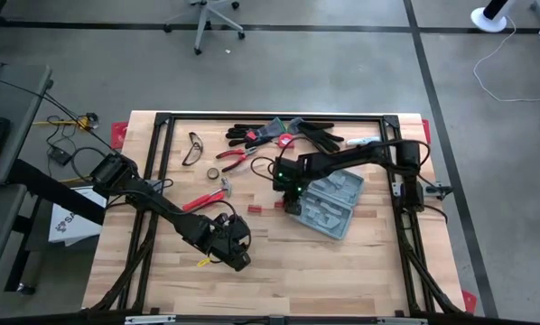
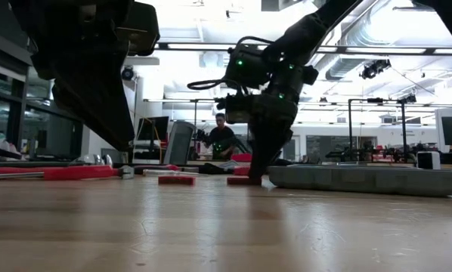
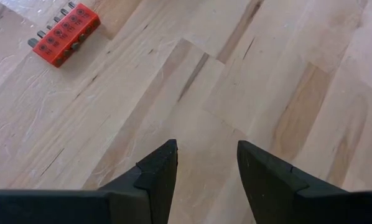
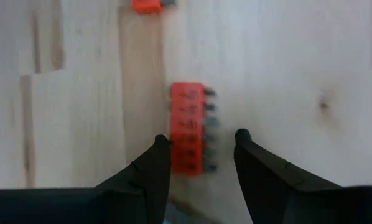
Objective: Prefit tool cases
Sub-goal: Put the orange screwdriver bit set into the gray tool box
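Right gripper (image 4: 198, 152) is hanging low over the table, just beside the near-left corner of the open tool case (image 1: 331, 206). Its fingers are parted with a red bit holder (image 4: 187, 127) lying in the gap between them; no contact is visible, so it is straddling the holder, not gripping it. That looks like a pick lined up: jaws running along the holder's long sides so they can close across its narrow width. In the low view the gripper tips are sitting at table level by the small red piece, case shell right next to them.

The case is lying flat and open on the right half of the table, grey moulded interior facing up, probably so parts can drop straight into their pockets.

A second red bit holder (image 3: 63, 33) is sitting on bare wood ahead of the left gripper (image 3: 206, 165), well apart from it. The left gripper is hovering over the front-left of the table, fingers spread, holding nothing; likely parked clear so it is not blocking the right arm.

Pliers (image 1: 231, 157), safety glasses (image 1: 192, 148) and black gloves (image 1: 317, 135) are lying along the back edge, out of the working zone.
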Robot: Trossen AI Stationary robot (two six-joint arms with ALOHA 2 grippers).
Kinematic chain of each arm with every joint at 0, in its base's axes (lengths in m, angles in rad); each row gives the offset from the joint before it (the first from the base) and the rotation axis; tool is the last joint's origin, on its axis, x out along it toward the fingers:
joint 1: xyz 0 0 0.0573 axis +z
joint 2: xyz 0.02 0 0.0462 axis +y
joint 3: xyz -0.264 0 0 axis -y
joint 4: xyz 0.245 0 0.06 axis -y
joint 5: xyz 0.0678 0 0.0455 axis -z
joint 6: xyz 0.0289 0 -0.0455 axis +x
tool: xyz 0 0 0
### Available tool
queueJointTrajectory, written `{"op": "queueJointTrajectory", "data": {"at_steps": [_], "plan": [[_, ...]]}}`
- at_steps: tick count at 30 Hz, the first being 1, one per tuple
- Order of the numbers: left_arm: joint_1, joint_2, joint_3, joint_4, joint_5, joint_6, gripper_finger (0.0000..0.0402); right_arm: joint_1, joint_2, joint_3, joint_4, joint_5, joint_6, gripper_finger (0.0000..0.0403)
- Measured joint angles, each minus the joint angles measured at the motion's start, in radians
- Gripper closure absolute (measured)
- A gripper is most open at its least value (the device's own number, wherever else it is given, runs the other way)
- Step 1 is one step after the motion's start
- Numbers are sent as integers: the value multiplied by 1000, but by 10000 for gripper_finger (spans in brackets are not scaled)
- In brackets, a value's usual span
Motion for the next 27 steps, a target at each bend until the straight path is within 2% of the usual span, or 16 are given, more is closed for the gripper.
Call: {"op": "queueJointTrajectory", "data": {"at_steps": [5, 14, 22, 27], "plan": [[0, 0, 0, -1, -2, 0, 243, -11, 6, 1, 3, -46, -8, 230], [0, 0, 0, -1, -2, 0, 243, -5, 11, 2, 39, -60, -17, 185], [0, 0, 0, -1, -7, 1, 243, 47, 28, 4, 124, 18, -43, 180], [0, 0, 0, -1, -9, 0, 243, 63, 64, 10, 76, 47, -57, 180]]}}
